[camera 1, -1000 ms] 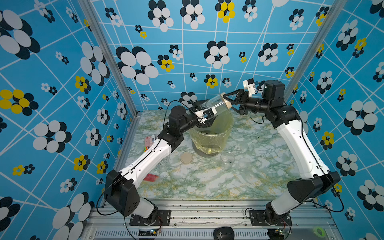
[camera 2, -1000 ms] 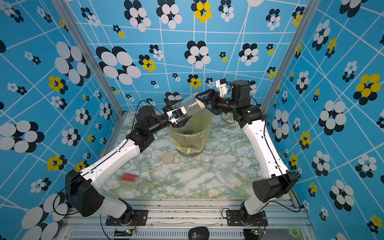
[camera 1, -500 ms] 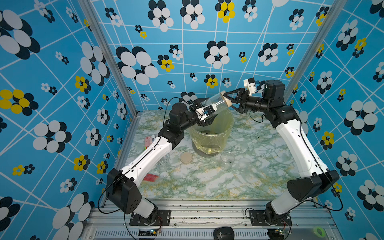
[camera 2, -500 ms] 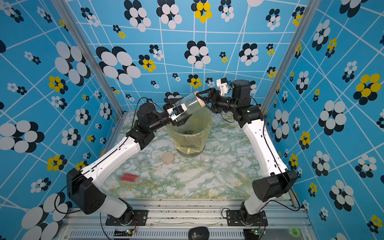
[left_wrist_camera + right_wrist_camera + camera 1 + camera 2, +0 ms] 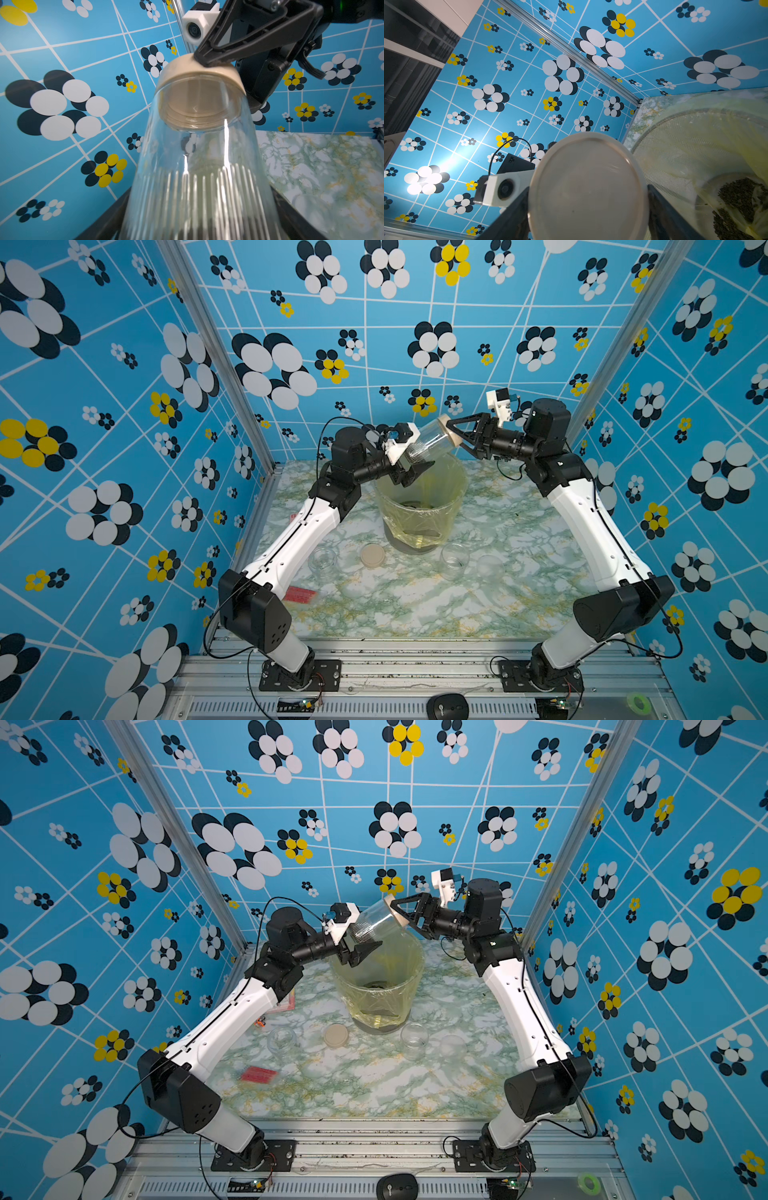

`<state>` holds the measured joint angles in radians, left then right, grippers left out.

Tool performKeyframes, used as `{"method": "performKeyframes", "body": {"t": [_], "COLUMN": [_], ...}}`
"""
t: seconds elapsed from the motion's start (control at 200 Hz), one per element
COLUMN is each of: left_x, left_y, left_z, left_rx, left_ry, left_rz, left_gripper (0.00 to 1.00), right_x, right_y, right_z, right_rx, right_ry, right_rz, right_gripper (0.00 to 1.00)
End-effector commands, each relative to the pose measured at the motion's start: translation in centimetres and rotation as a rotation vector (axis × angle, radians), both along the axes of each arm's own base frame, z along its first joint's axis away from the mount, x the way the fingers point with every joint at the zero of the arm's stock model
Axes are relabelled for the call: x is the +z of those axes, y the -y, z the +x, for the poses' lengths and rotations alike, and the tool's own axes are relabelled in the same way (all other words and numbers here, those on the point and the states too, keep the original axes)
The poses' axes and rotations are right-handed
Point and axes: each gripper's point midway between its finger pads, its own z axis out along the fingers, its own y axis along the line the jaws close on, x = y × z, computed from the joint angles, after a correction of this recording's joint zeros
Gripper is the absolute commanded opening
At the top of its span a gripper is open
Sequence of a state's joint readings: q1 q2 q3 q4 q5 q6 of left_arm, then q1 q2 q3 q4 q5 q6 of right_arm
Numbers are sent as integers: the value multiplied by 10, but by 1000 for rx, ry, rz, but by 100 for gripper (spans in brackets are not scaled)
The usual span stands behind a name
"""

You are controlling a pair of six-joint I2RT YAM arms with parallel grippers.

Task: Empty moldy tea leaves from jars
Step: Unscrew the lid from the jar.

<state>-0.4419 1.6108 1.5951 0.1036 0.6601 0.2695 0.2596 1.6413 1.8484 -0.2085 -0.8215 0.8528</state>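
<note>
Beige lid [image 5: 199,72]: we are pinching its rim with the right gripper [image 5: 455,434], a finger on either side. It is sitting on the jar's mouth and, we judge, has to come off before anything pours.
Clear jar [image 5: 432,443]: we are clamping it near its ribbed base in the left gripper [image 5: 413,461]. It is tilting above the bin's far rim, lid end higher, so both arms are bracing it for the twist.
Tea leaves [image 5: 737,195]: a dark crumbly heap is lying at the bottom of the bin. Inside the held jar we are seeing only a dark blur by the base, too unclear to call.
Bin [image 5: 415,526]: it is standing upright under the jar, with a yellow bag [image 5: 440,481] folded over its rim, likely to catch spills.
Table: an open jar [image 5: 323,560] is standing in front of the bin to the left and a second open jar [image 5: 454,559] to the right, both looking empty. A loose beige lid [image 5: 372,556] and a translucent lid [image 5: 490,566] are lying beside them.
Edges: the left gripper's lower finger is hanging just over the bag's rim, where we judge it could snag.
Room: the space above the bin and to its right is lying open, so we are expecting clearance to draw the lid away.
</note>
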Motion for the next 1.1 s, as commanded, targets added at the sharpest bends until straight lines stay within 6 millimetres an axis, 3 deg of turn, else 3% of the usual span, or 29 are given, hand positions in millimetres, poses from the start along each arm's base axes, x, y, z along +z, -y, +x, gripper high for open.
{"method": "performKeyframes", "body": {"t": [0.0, 0.365, 0.555, 0.86, 1.094], "left_x": [35, 51, 50, 46, 36], "left_y": [-1, -7, -5, -1, 2], "left_z": [-3, -11, -14, -12, -12], "left_rx": [-94, -321, -402, -424, -374], "left_ry": [-99, -294, -355, -394, -366], "left_rz": [-138, -261, -268, -269, -223], "left_gripper": [2, 2, 2, 2, 2], "right_x": [8, 21, 35, 34, 31], "right_y": [-16, -6, -1, -2, -1], "right_z": [-26, -23, -24, -16, -12], "right_rx": [164, 200, 226, 220, 193], "right_ry": [90, 212, 281, 293, 263], "right_rz": [16, 59, 92, 101, 92], "right_gripper": [61, 58, 58, 58, 90]}}
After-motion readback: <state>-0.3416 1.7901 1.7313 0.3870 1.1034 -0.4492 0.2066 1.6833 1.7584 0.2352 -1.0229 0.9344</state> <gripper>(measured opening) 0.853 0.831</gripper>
